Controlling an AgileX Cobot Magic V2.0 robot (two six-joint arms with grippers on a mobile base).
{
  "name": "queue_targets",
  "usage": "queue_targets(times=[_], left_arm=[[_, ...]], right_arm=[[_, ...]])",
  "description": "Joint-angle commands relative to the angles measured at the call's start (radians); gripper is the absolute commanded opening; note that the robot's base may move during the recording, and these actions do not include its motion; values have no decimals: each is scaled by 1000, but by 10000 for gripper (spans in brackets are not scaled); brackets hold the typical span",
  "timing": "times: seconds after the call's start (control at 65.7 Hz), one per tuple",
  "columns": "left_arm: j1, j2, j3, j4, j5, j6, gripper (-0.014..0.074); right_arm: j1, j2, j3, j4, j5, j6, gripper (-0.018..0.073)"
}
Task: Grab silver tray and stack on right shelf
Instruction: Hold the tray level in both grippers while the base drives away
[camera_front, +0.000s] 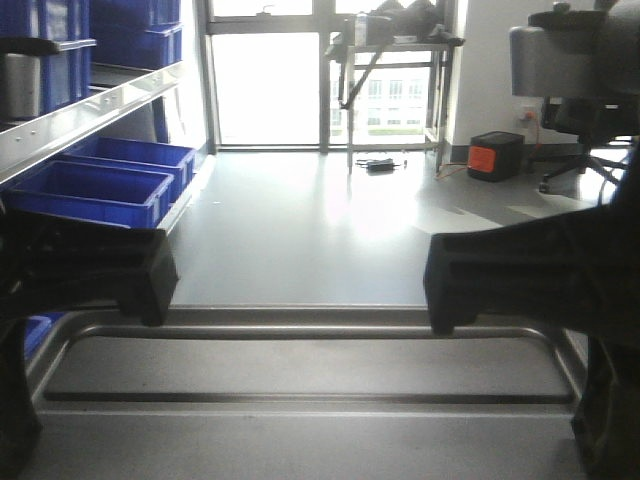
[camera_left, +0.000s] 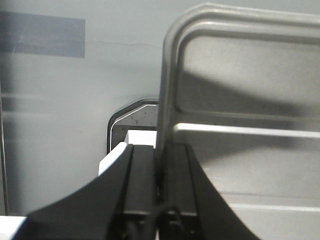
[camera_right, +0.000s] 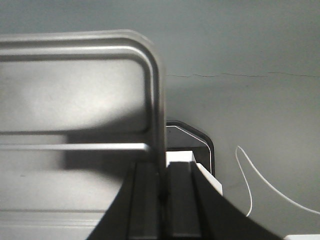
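Observation:
The silver tray (camera_front: 300, 372) fills the bottom of the front view, held level above the floor, with its ridges running left to right. My left gripper (camera_front: 150, 292) is shut on its left rim and my right gripper (camera_front: 447, 292) is shut on its right rim. In the left wrist view the gripper (camera_left: 160, 156) pinches the rim just below the tray's rounded corner (camera_left: 240, 90). The right wrist view mirrors this, the gripper (camera_right: 162, 172) clamping the thin edge of the tray (camera_right: 75, 95). A steel rack (camera_front: 100, 100) with a riveted front bar stands at the left; I cannot tell whether it is the right shelf.
Blue bins (camera_front: 90, 190) sit on the left rack's lower level. Grey floor stretches ahead to the windows. A metal table (camera_front: 390, 60), a cable (camera_front: 380, 165), an orange-black box (camera_front: 495, 155) and an office chair (camera_front: 580, 150) stand at the back right. A white cable (camera_right: 245, 175) lies on the floor.

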Motion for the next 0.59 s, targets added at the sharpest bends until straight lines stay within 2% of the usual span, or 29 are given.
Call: queue_targets(times=[0.0,0.228,0.578], left_arm=[[-4,-19,-32,19,44,-11,-100],[-4,-19,-32,19,123,-11,-100],[-4,-19,-32,19,318,-11,-100]], right_arm=[[-1,-21,-23,-35,0,-3,70],[-1,-21,-23,-35,0,-3,70],[-1,-21,-23,-35,0,-3,70]])
